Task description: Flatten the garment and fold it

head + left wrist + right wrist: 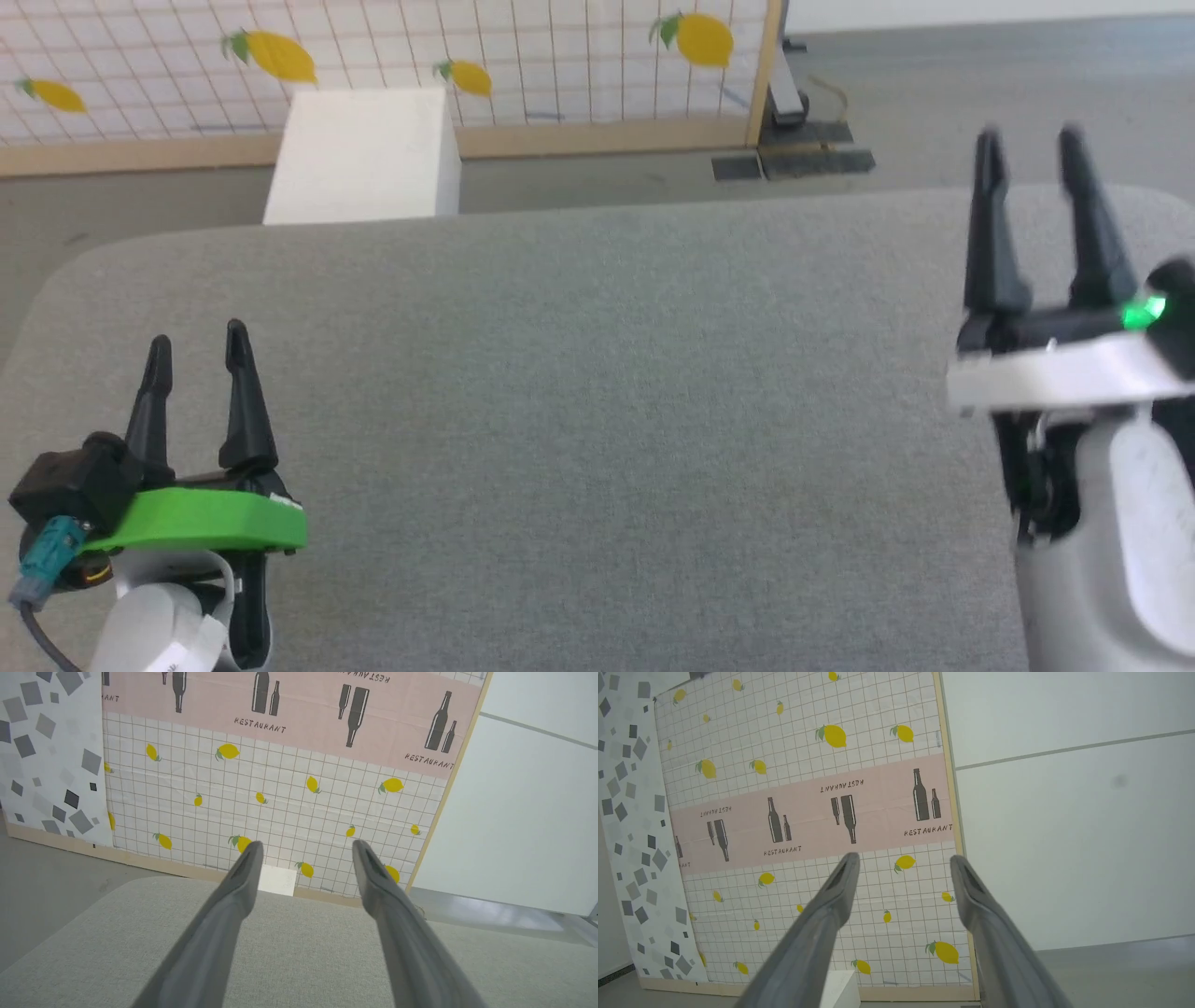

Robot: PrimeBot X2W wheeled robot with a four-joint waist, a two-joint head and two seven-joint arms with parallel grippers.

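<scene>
Two empty grippers: my left gripper (197,334) and right gripper (1029,133) hovered, fingers spread, over the grey table (597,420). I could not tell where the garment lay; I judged flattening and folding both still to do.

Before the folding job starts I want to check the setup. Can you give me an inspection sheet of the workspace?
Surface: grey table, cloth-like top, rounded corners.
Job's things: nothing seen.
Clutter: nothing seen.
Grippers: left pincer open, over the table's near left; right pincer open, raised at the right.
Cables: grey cable with a teal plug at the left wrist.
Surroundings: white box behind the table; lemon-print screen beyond it; grey floor.
</scene>
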